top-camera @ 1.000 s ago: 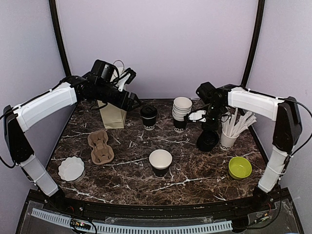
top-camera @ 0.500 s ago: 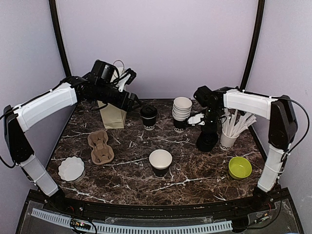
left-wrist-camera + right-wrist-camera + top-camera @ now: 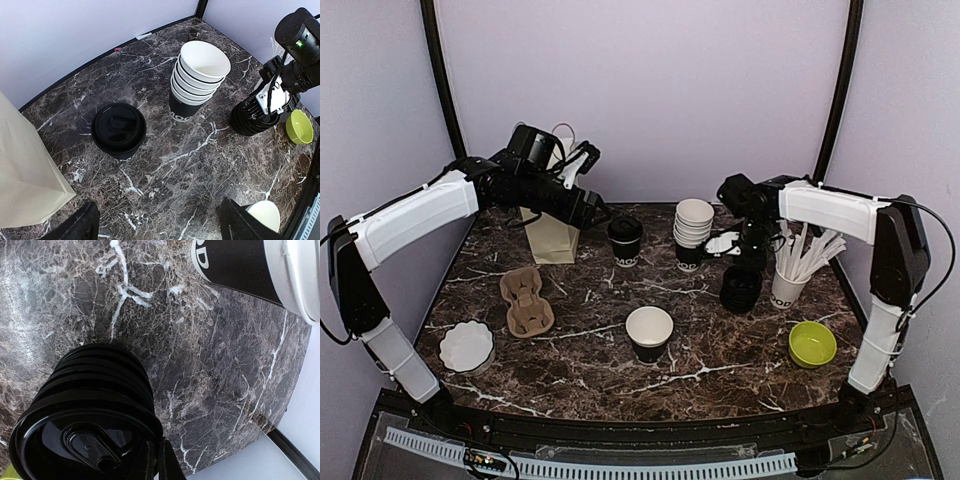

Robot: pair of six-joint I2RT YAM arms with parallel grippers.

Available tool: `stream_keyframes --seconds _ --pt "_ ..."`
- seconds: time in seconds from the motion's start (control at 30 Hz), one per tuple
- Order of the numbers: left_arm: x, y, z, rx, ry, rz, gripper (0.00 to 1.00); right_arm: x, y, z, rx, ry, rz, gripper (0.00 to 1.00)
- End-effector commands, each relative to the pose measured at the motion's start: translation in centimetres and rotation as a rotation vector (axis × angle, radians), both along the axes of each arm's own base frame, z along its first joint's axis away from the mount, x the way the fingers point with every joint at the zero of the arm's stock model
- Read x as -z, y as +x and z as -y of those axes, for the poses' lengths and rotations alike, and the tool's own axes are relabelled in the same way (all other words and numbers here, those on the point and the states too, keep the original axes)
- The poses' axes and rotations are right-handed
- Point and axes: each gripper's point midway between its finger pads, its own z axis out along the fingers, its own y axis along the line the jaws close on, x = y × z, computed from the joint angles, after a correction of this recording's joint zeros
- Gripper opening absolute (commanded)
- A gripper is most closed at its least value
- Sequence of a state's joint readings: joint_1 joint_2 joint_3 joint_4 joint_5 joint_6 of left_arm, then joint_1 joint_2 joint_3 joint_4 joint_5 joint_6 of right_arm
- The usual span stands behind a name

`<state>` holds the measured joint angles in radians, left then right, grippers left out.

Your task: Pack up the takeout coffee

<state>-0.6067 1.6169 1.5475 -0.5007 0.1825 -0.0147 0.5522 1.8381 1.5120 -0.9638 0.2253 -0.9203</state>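
The left gripper (image 3: 160,224) is positioned beside the paper bag (image 3: 25,175) at far left, fingers spread wide. The right gripper (image 3: 156,460) is set at the rim of the lid stack (image 3: 85,410), right of centre, fingers pressed together. The lidded cup (image 3: 625,240) is located far centre, the open cup (image 3: 649,332) near centre.

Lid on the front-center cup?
No, the front-center cup is open, its white inside showing from above.
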Motion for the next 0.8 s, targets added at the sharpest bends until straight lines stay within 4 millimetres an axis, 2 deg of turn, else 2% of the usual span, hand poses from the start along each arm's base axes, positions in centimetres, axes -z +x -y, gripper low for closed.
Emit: stream_keyframes --seconds 0.0,0.1,0.2,0.27,0.37,0.4,0.43,0.47,0.5,0.53,0.63,0.67,0.7,0.73,0.77 --pt "-0.5 -0.3 0.0 0.015 -0.017 0.017 0.86 -2.6 0.2 -0.2 0.009 0.032 0.042 0.01" --pt "-0.6 -0.3 -0.1 0.013 -0.017 0.019 0.86 -3.7 0.1 -0.4 0.015 0.055 0.043 0.01" --pt "-1.0 -0.6 0.2 0.055 -0.017 0.042 0.86 -5.4 -0.2 -1.6 0.016 0.132 0.032 0.0" --pt "-1.5 -1.3 0.5 0.104 -0.027 0.068 0.86 -6.7 -0.6 -3.1 0.011 0.221 0.004 0.0" --pt "-2.8 -3.8 0.9 0.216 -0.071 0.149 0.85 -9.1 -1.6 -6.0 0.001 0.387 -0.061 0.0" --pt "-4.6 -4.3 1.8 0.257 -0.117 0.247 0.85 -9.9 -1.8 -7.0 -0.006 0.445 -0.079 0.0" --pt "-4.6 -5.6 1.2 0.27 -0.14 0.292 0.87 -10.9 -1.9 -8.0 -0.013 0.507 -0.093 0.0" --pt "-8.5 -6.7 1.2 0.287 -0.227 0.44 0.91 -11.8 -2.1 -8.9 -0.018 0.562 -0.108 0.0" --pt "-8.5 -7.2 1.3 0.295 -0.27 0.51 0.93 -13.2 -2.1 -10.0 -0.031 0.63 -0.116 0.0" --pt "-9.9 -8.2 1.0 0.298 -0.312 0.566 0.97 -14.4 -2.1 -11.0 -0.041 0.69 -0.127 0.0" --pt "-11.4 -9.0 1.2 0.286 -0.377 0.684 0.99 -18.2 -2.4 -13.7 -0.076 0.867 -0.177 0.0" --pt "-11.3 -9.1 1.6 0.28 -0.384 0.695 0.99 -19.5 -2.4 -14.4 -0.087 0.916 -0.188 0.0" --pt "-12.4 -9.2 1.8 0.277 -0.411 0.739 0.99 -20.7 -2.5 -15.1 -0.095 0.965 -0.2 0.0" --pt "-12.0 -9.3 2.5 0.276 -0.412 0.747 0.98 -21.8 -2.4 -15.6 -0.099 1.011 -0.205 0.0" --pt "-13.0 -9.8 3.0 0.28 -0.442 0.789 0.98 -22.9 -2.5 -16.1 -0.101 1.056 -0.212 0.0"
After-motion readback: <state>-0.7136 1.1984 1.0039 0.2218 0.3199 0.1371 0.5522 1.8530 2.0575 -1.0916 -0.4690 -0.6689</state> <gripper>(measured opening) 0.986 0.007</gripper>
